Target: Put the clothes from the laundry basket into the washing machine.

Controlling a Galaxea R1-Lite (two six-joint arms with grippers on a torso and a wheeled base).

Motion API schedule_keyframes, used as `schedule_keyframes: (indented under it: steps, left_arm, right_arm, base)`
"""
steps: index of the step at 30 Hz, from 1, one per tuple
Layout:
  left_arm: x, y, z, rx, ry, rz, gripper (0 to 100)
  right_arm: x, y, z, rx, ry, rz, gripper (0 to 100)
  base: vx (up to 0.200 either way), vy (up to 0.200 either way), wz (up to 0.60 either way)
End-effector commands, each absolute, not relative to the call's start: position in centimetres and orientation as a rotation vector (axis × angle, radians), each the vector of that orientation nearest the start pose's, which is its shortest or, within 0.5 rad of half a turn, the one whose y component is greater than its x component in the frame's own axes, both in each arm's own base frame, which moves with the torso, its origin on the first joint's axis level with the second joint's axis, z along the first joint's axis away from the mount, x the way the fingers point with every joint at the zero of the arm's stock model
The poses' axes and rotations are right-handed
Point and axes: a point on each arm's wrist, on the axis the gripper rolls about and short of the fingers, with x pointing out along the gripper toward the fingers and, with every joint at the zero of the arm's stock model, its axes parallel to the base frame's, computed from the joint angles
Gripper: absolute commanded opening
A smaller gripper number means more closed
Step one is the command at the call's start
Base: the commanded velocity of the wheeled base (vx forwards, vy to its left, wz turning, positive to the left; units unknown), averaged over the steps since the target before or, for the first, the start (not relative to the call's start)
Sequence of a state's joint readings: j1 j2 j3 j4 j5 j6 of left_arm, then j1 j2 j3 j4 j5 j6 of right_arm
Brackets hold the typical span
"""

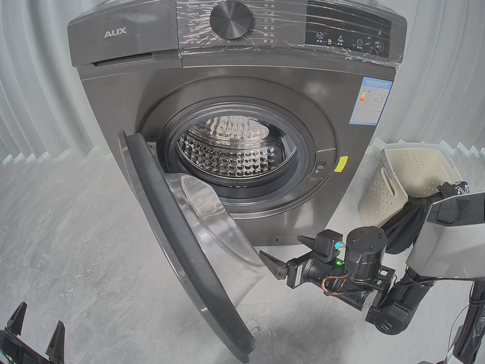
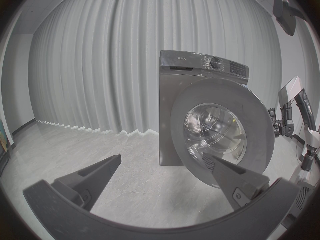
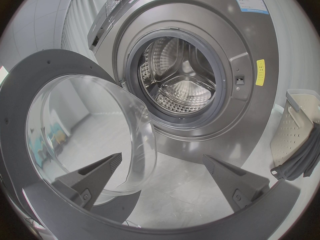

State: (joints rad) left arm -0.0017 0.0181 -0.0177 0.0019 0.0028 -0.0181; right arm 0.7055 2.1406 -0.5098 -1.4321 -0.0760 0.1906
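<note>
My right gripper [image 1: 279, 245] hangs low before the washing machine [image 1: 151, 87], arm bent, fingers spread wide and empty, pointing at the open door [image 1: 166, 228]. The dark clothes [image 1: 410, 222] drape over the laundry basket [image 1: 404, 170] rim, just behind that arm. My left gripper [image 1: 40, 315] sits low, far left, also gaping

The laundry basket [image 1: 376, 198] stands right of the washing machine [image 1: 313, 142], clothes [image 1: 409, 226] hanging over its rim.

The right gripper [image 1: 289, 255] points leftward with its jaws spread and empty, while the left gripper [image 1: 36, 332] sits low, tips up, likewise spread.
</note>
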Motion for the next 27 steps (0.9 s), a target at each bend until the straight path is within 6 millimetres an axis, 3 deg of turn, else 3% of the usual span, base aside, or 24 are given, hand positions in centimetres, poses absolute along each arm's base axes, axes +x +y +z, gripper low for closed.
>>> schedule_keyframes:
  steps: [1,9,17,27]
  left_arm:
    - [-2.3,0.0,7.6,-0.018,0.005,0.002,100]
    - [-2.3,0.0,7.6,-0.018,0.005,0.002,100]
    - [-2.3,0.0,7.6,-0.018,0.003,0.002,100]
    - [-2.3,0.0,7.6,-0.018,0.005,0.0,100]
  right_arm:
    - [23.9,22.2,5.0,0.096,0.263,0.655,100]
    - [21.8,24.4,5.4,0.107,0.231,0.753,100]
    - [23.8,23.9,5.5,0.117,0.211,0.706,100]
    - [23.1,25.6,2.9,0.051,0.262,0.786,100]
  base:
    - [0.0,0.0,0.0]
    - [0.0,0.0,0.0]
    - [0.0,0.0,0.0]
    - [0.0,0.0,0.0]
